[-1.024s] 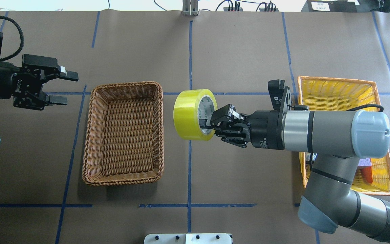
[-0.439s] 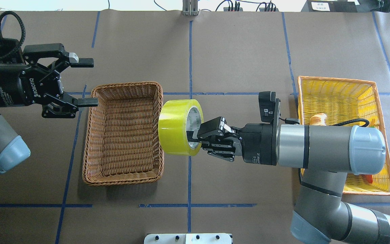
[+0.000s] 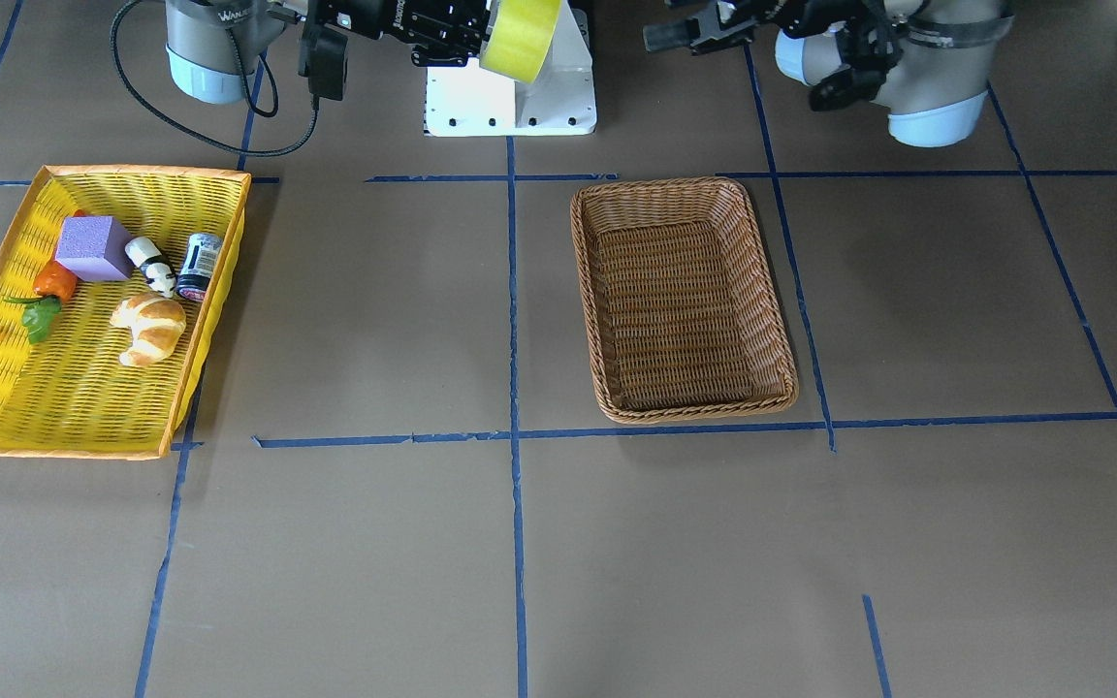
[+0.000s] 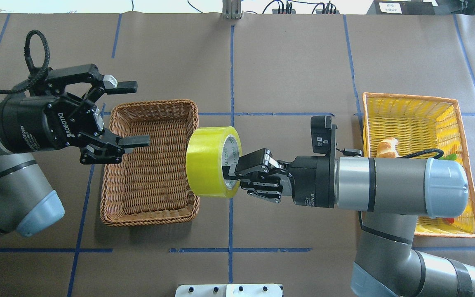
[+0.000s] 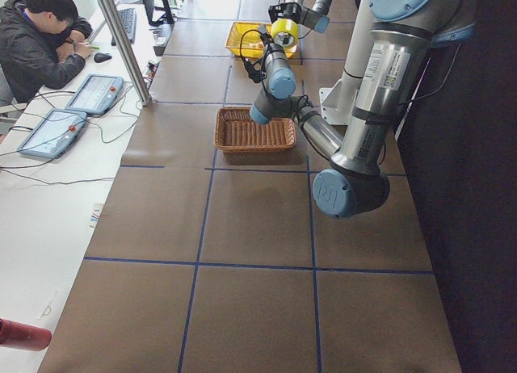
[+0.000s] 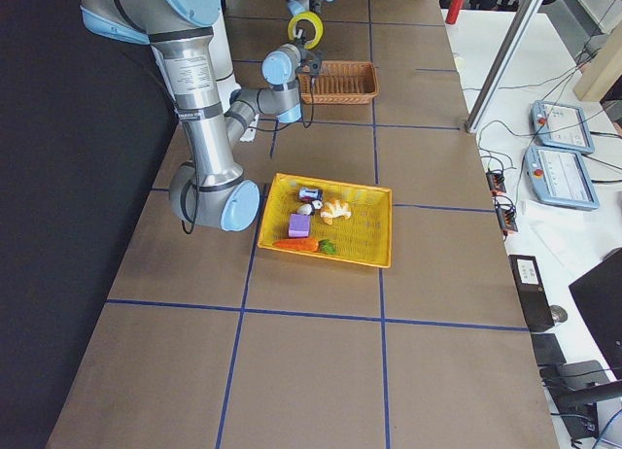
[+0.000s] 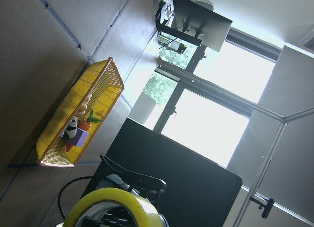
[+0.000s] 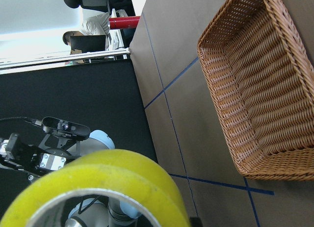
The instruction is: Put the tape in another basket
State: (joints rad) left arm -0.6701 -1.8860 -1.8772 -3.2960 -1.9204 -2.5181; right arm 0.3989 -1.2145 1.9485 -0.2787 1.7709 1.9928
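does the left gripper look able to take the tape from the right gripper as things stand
Probably yes: the left gripper is open and points toward the tape, which the right gripper holds above the table; nothing shows between them.

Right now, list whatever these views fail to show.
- Overhead: the right arm covers much of the bright yellow plastic-weave basket, hiding most of its contents.
- Front-facing: the top edge cuts off part of the wide roll of translucent yellow packing tape.
- Right wrist: that roll fills the foreground, hiding the fingers of the right gripper.
- Side views: the left gripper and right gripper are too small to judge.
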